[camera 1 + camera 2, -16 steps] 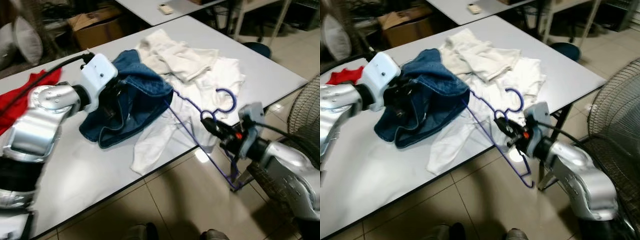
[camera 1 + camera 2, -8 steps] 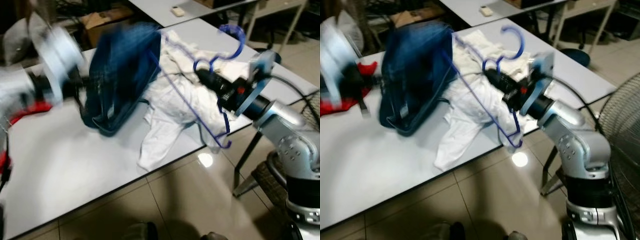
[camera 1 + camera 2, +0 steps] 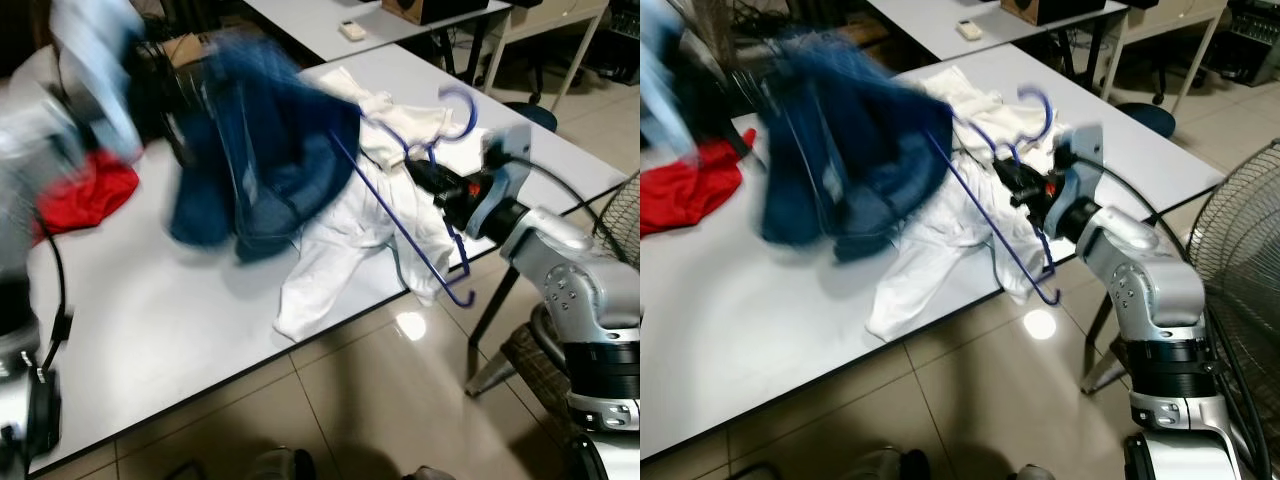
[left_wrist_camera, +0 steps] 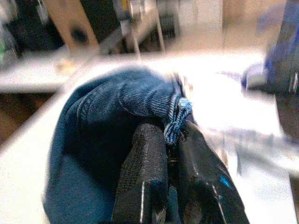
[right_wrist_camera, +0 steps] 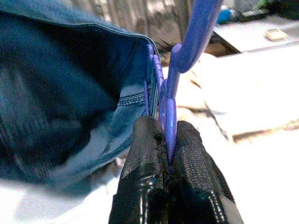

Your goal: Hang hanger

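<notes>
White table [image 3: 150, 320] carries white clothes [image 3: 350, 230], red cloth [image 3: 85, 195]. Right gripper [image 5: 167, 140] clamps blue hanger [image 3: 400, 190] by neck, above table edge. Left gripper [image 4: 166, 154] pinches denim garment [image 3: 260, 150], lifted. Step: dressing hanger. Next, probably: thread hanger arm into garment opening.

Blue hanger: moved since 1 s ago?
Yes. The blue hanger, clamped in the right gripper, has risen off the table edge and now sits above the white clothes.
</notes>
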`<state>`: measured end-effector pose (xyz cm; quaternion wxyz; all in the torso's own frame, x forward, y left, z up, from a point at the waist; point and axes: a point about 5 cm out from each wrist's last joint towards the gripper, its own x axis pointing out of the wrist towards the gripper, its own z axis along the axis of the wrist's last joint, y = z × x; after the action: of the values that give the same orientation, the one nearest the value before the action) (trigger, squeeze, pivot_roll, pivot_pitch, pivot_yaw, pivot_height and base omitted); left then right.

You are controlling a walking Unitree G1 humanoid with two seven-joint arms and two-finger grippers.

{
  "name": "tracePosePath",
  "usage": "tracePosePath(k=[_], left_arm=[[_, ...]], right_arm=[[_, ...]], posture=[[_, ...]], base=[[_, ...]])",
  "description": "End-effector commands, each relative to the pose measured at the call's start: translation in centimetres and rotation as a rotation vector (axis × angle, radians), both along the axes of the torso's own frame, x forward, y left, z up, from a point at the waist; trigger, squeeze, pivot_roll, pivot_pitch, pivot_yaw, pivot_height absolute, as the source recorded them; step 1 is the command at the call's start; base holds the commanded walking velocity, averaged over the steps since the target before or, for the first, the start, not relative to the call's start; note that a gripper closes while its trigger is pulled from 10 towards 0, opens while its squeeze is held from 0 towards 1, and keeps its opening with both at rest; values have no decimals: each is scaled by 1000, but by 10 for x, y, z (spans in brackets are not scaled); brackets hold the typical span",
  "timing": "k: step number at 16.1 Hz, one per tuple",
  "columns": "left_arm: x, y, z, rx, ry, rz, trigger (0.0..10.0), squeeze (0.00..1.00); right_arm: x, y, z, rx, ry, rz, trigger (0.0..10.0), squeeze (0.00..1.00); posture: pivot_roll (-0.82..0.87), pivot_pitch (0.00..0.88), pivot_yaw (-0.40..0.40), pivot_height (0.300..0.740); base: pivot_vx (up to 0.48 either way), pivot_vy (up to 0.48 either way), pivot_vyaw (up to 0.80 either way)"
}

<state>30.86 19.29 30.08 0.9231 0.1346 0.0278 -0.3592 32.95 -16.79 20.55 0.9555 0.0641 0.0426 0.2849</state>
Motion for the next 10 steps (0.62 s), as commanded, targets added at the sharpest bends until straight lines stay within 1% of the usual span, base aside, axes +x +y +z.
tracePosePath(k=[1, 2, 3, 5, 6, 7, 8, 9, 10], left_arm=[[0, -4, -3, 39, -6, 22, 0, 0], [3, -13, -11, 12, 20, 15, 0, 0], [4, -22, -15, -9, 34, -5, 0, 0], [5, -29, -17, -23, 36, -26, 0, 0], [4, -32, -18, -22, 46, -54, 0, 0], [-9, -39, -26, 59, 114, -187, 0, 0], [-20, -42, -31, 91, 159, -272, 0, 0], [-30, -46, -30, 59, 188, -348, 0, 0], [-36, -49, -26, 18, 200, -407, 0, 0]], right_arm=[[0, -4, 2, 26, 9, -24, 10000, 0], [-3, -2, 4, 131, 39, 17, 10000, 0], [-7, 4, 1, 229, 78, 90, 10000, 0], [-10, 14, -6, 332, 142, 167, 10000, 0], [-10, 18, -8, 388, 162, 188, 10000, 0], [-3, 26, -6, 473, 169, 193, 10000, 0], [4, 30, -2, 515, 166, 184, 10000, 0], [10, 33, 3, 584, 165, 180, 10000, 0], [14, 34, 6, 623, 168, 176, 10000, 0]], posture=[[-123, 20, 129, 740], [-128, 20, 131, 740], [-132, 21, 131, 740], [-132, 25, 132, 740], [-133, 27, 132, 740], [-132, 29, 136, 740], [-129, 30, 137, 740], [-129, 30, 137, 740], [-122, 29, 133, 740]], base=[[0, 0, 0], [0, 0, 0], [0, 0, 0], [0, 0, 0], [0, 0, 0], [0, 0, 0], [0, 0, 0], [0, 0, 0], [0, 0, 0]])
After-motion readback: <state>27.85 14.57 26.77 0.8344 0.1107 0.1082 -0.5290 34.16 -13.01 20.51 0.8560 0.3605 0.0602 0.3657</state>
